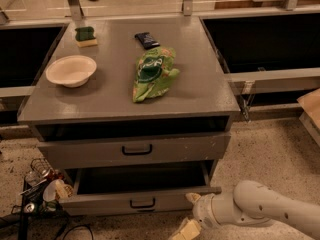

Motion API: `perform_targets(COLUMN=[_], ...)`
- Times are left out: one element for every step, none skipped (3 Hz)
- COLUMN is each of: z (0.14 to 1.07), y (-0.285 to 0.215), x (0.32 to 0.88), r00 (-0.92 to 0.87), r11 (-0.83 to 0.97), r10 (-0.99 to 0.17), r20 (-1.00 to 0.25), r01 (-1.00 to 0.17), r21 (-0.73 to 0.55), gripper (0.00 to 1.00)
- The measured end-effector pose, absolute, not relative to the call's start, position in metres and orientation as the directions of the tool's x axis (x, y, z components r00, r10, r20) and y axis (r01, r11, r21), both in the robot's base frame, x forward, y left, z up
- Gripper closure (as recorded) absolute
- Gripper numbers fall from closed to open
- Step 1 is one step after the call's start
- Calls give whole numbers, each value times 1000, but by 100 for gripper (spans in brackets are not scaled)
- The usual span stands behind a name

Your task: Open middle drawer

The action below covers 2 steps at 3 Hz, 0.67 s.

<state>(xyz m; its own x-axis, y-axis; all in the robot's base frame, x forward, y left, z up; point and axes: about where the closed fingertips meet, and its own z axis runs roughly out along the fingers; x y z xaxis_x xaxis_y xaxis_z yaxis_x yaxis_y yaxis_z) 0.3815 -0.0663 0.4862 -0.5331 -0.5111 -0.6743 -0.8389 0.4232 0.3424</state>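
Gripper [185, 230] sits low, just off the cabinet's [110, 89] front right corner; it is open. Middle drawer [100, 204] lies up-left of it, long axis left-right, pulled out from the cabinet front. It has 1 small black handle [142, 203], grey front, dark inside.

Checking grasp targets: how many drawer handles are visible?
2: one on the upper drawer, one on the pulled-out middle drawer, above-left of the gripper; others may be hidden.
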Motion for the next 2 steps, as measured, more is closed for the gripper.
perform_targets(z=[492,500], y=[-68,-69], x=[397,412], r00=[-522,-507], r11=[474,518], r10=[-510,-509], r20=[-684,-696], r01=[-833,-826], r21=[283,223], gripper=[0,0])
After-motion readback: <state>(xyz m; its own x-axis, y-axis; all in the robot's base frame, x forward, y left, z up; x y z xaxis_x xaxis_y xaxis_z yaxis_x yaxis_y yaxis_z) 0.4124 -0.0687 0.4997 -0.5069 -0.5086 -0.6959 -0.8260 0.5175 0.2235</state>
